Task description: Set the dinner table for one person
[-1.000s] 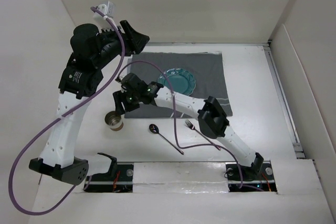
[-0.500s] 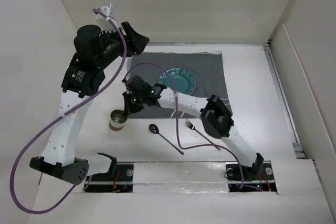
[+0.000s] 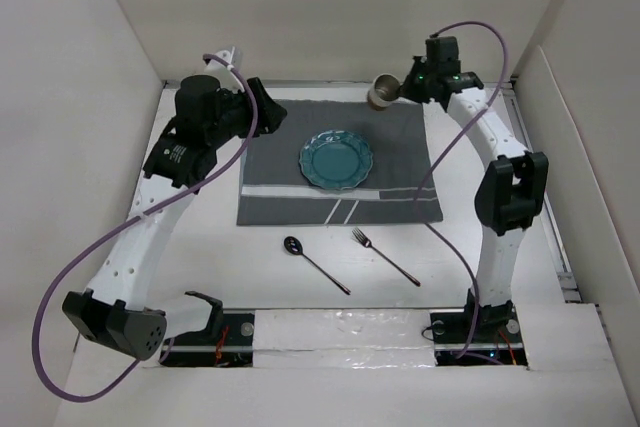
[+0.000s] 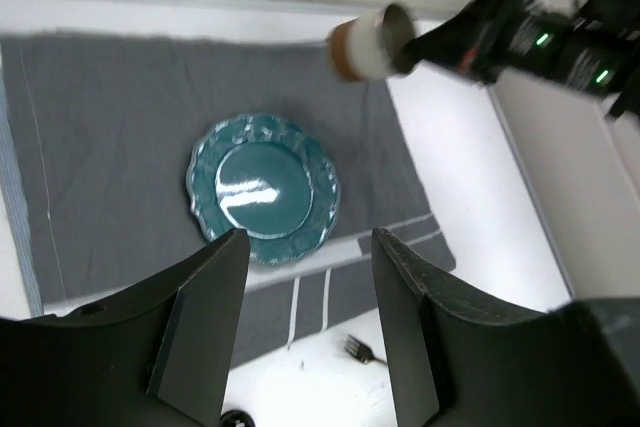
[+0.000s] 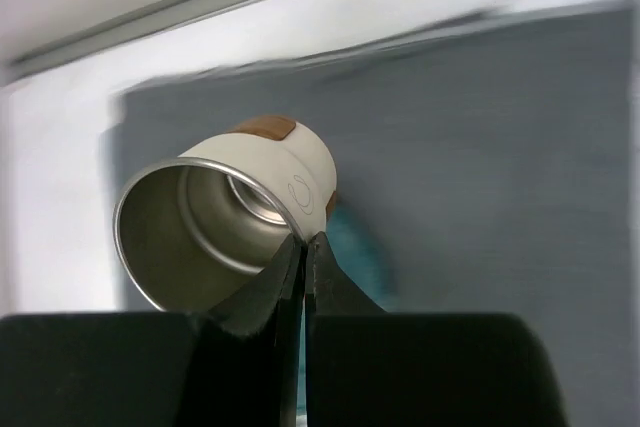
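My right gripper (image 3: 402,90) is shut on the rim of a white metal cup (image 3: 383,92), one finger inside and one outside. The cup (image 5: 225,217) hangs tilted, its mouth toward the wrist camera, over the far right corner of the dark grey placemat (image 3: 400,147) on the white dinner table (image 3: 480,237). A teal plate (image 3: 337,161) lies at the middle of the placemat. My left gripper (image 3: 266,110) hovers open above the placemat's far left corner with nothing between its fingers (image 4: 205,327). In the left wrist view the plate (image 4: 263,189) and the cup (image 4: 368,42) both show.
A fork (image 3: 385,255) and a dark spoon (image 3: 313,261) lie on the bare table in front of the placemat. White walls close in the far side and both sides. A metal rail (image 3: 540,187) runs along the right edge.
The right arm has swung from the left of the table to the far right, carrying the cup from beside the placemat's near left corner to its far right corner. The left arm moved down.
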Available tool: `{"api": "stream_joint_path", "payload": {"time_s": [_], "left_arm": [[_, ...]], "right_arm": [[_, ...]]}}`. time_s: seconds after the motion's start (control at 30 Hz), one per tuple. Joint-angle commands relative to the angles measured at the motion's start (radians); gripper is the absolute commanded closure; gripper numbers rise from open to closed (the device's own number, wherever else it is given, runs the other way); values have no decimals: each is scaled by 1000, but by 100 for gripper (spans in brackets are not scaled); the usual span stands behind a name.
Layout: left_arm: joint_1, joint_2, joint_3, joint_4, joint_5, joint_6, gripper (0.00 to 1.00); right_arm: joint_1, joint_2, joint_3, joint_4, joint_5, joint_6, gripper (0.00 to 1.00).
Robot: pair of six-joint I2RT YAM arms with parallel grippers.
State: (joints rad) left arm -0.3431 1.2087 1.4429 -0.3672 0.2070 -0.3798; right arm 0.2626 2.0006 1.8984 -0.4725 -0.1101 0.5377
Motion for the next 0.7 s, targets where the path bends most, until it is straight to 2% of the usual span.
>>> {"api": "stream_joint_path", "payload": {"time_s": [0.0,0.17,0.33,0.67], "left_arm": [[-2,-26,-50,73,5,-14,51],[-2,-3,-85,93,-6,-25,51],[-2,15,-104,108,3,-33,51],[-2,5,-156,97,-31,-21,51]], "right_arm": [[-35,67,131,-190,96,-93,100],[-124,164,220,-235,104,-99,100],[-145,251,332,-310,151,-111,100],[-163,300,300,-307,207,-97,100]]}}
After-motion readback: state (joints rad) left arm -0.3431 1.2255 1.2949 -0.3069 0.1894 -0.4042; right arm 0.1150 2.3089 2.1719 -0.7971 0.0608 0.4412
